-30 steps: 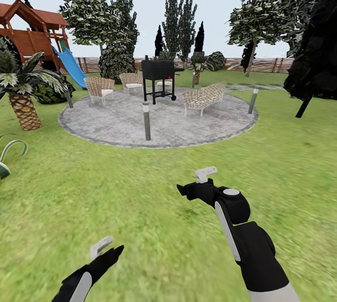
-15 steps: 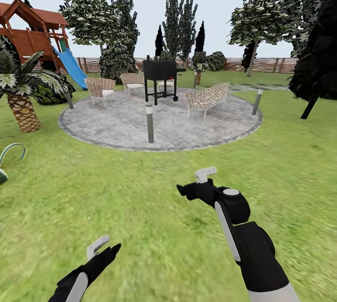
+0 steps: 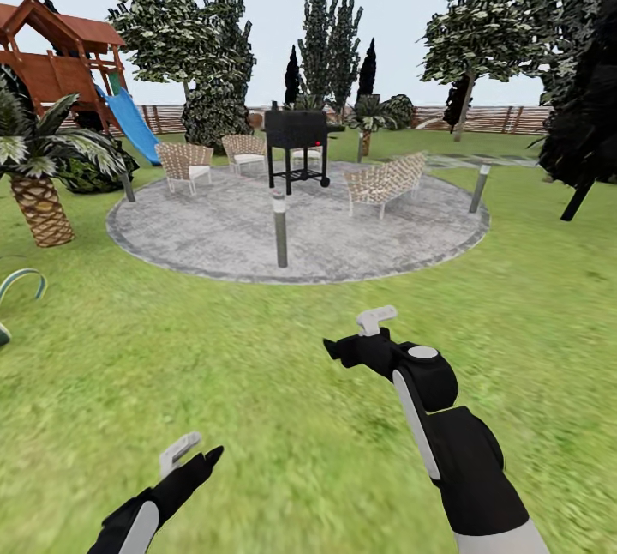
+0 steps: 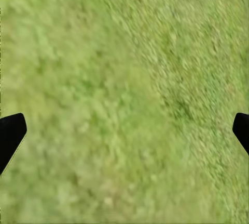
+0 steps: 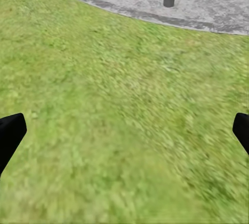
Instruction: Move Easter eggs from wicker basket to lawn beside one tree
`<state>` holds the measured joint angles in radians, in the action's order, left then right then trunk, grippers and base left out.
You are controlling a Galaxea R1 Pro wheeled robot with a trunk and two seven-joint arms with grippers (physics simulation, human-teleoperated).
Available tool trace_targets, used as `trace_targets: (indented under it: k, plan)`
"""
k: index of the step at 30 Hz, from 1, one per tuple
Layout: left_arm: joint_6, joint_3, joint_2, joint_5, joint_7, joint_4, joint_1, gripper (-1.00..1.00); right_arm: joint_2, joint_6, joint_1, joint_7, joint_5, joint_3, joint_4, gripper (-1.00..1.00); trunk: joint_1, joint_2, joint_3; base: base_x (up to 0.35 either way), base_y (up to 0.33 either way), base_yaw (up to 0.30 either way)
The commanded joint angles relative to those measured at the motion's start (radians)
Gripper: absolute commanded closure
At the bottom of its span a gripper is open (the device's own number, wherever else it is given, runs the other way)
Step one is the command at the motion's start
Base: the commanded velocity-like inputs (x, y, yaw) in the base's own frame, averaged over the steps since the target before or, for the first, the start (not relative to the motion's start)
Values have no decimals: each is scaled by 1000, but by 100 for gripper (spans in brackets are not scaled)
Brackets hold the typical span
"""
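Both your left gripper and right gripper hang spread and empty over the lawn; you're searching, so steer off the gravel circle at 12 o'clock.

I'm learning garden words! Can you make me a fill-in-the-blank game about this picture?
1. The black grill stands on a round patch of grey ____.
2. The slide on the wooden playset is coloured ____.
3. Both grippers, left and right, hang above the green ____.

Missing words: gravel; blue; lawn
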<state>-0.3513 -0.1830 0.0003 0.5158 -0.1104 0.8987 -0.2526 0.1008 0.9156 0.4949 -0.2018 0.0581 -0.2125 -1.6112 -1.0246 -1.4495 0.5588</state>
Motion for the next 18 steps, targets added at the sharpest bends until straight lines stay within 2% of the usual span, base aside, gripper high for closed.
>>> trace_targets:
  k: [1, 18]
  plan:
    - [-7, -2, 0, 7, -3, 0, -1, -100, 0, 5, 1, -5, 6, 0, -1, -100, 0, -1, 1, 257, 186, 0]
    - [-6, -4, 1, 7, 3, -3, -2, -100, 0, 5, 1, -5, 6, 0, -1, -100, 0, -1, 1, 257, 186, 0]
